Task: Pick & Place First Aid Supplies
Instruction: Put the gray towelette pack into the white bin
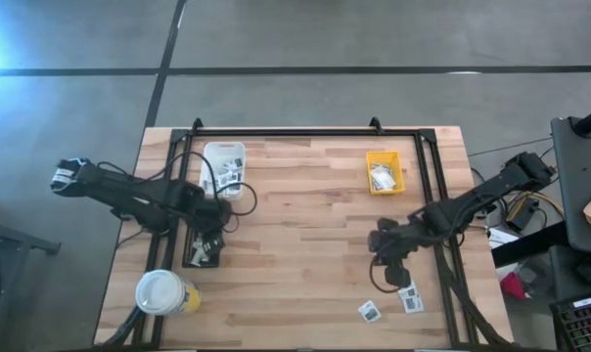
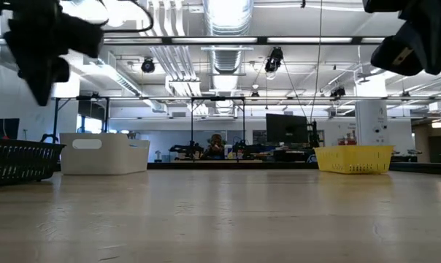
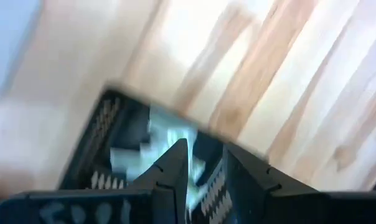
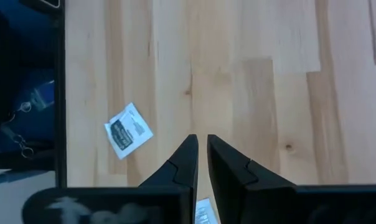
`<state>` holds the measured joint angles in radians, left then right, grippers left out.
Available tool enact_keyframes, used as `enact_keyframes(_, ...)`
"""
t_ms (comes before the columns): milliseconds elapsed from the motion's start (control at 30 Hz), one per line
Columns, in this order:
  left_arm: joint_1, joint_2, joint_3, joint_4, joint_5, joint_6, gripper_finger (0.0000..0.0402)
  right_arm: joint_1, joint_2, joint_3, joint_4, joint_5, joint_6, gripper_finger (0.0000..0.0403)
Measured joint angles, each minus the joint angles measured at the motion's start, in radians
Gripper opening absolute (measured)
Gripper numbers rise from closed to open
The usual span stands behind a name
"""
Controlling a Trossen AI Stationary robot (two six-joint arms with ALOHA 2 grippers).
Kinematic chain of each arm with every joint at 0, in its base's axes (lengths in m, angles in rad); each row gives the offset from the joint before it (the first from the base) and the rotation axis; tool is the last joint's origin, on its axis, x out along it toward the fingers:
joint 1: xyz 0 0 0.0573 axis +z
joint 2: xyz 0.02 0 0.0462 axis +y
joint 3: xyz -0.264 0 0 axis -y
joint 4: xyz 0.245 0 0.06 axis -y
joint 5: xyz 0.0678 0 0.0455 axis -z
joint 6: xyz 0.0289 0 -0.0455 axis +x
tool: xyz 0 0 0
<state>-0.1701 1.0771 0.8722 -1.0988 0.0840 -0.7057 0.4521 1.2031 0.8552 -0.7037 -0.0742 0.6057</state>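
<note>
The wooden bench (image 1: 305,225) carries a black tray (image 1: 204,249) near its left edge; the left pincer (image 3: 203,163) hangs above it, fingers slightly spread, empty, over white packets (image 3: 169,140) inside. Toward the front right corner, the right pincer (image 4: 200,152) hovers nearly pressed together, empty, near loose packets (image 4: 128,130).

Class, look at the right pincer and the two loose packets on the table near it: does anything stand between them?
Nothing visible does. The right pincer hangs just beside the two packets, which lie apart on bare wooden table. In the right wrist view only open wood separates its fingers from one packet.
</note>
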Motion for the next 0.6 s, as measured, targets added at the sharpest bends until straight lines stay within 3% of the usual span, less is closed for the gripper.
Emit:
enact_keyframes(300,-0.005,0.022,-0.009,0.491,-0.078,0.280,0.0094,0.043,0.010,-0.054,-0.003,-0.005,0.145,0.0034)
enact_keyframes(367,-0.009,0.045,-0.009,0.608,-0.120,0.353,0.0094,0.053,0.010,-0.080,-0.006,-0.009,0.191,0.0034)
enact_keyframes(600,-0.009,0.188,-0.009,0.893,-0.125,0.553,0.0094,0.091,0.010,-0.164,-0.002,-0.065,0.349,0.0034)
